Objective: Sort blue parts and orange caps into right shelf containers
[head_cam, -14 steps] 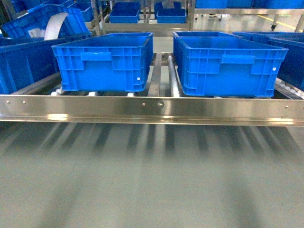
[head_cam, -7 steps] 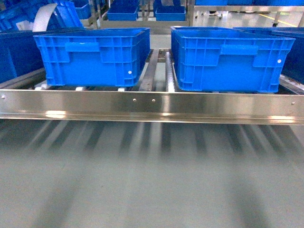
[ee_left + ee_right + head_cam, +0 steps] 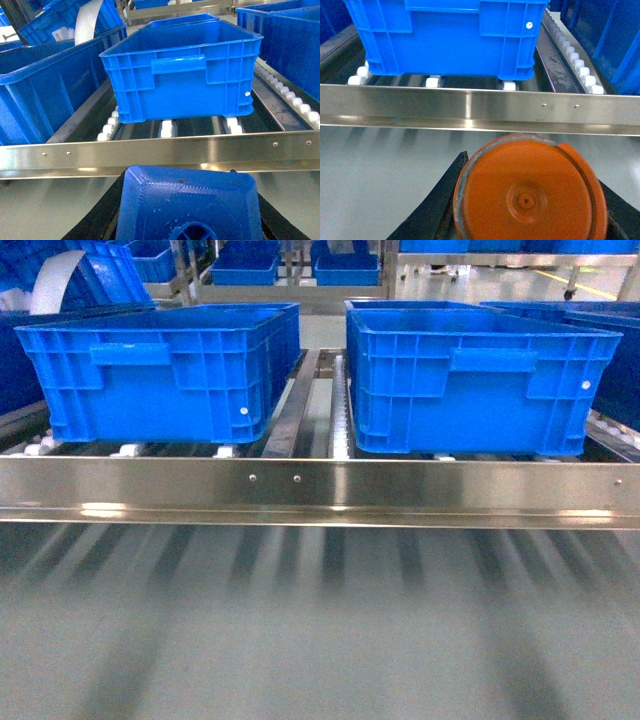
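While facing the shelf [image 3: 320, 490] with two crates [image 3: 470, 375] on rollers: left gripper [image 3: 187, 235] clamped on blue part [image 3: 187, 202], right gripper [image 3: 530, 235] on orange cap [image 3: 530, 192], both before the rail.

Neither arm shows from the head view. Seen from the wrists, the left gripper [image 3: 187, 210] has its dark fingers [image 3: 100, 220] closed around a small bright-blue boxy plastic block [image 3: 187, 205] — the right gripper [image 3: 530, 200] likewise clamps an orange round cap [image 3: 530, 192], held level and low.
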Available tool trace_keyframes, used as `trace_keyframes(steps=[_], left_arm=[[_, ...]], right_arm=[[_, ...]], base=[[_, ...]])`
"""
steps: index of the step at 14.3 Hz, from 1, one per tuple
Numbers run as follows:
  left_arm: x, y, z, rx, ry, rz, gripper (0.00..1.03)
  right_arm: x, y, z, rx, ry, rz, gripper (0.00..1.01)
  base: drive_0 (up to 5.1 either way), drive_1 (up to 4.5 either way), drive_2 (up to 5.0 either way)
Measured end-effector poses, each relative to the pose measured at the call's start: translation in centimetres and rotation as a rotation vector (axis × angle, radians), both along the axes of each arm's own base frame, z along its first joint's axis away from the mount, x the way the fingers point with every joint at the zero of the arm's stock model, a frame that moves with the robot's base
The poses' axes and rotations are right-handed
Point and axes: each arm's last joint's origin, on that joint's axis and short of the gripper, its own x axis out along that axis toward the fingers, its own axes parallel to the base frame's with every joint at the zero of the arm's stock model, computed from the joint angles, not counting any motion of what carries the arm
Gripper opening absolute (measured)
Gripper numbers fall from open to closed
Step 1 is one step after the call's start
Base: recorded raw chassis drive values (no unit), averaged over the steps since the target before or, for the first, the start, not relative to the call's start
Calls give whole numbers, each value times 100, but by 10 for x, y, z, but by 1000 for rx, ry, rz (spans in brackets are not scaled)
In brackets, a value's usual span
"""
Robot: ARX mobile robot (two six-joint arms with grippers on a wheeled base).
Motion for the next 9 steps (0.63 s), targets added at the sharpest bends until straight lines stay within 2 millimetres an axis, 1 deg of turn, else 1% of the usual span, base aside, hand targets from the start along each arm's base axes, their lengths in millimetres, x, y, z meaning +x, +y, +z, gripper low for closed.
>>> trace_keyframes(steps=[2,9], left_arm=[[0,0,0,0,2,2,44],[0,0,0,0,0,2,44]], right_arm=[[0,0,0,0,2,0,44],[0,0,1,0,-4,1,44]], base=[[258,231,-505],[2,433,-428]])
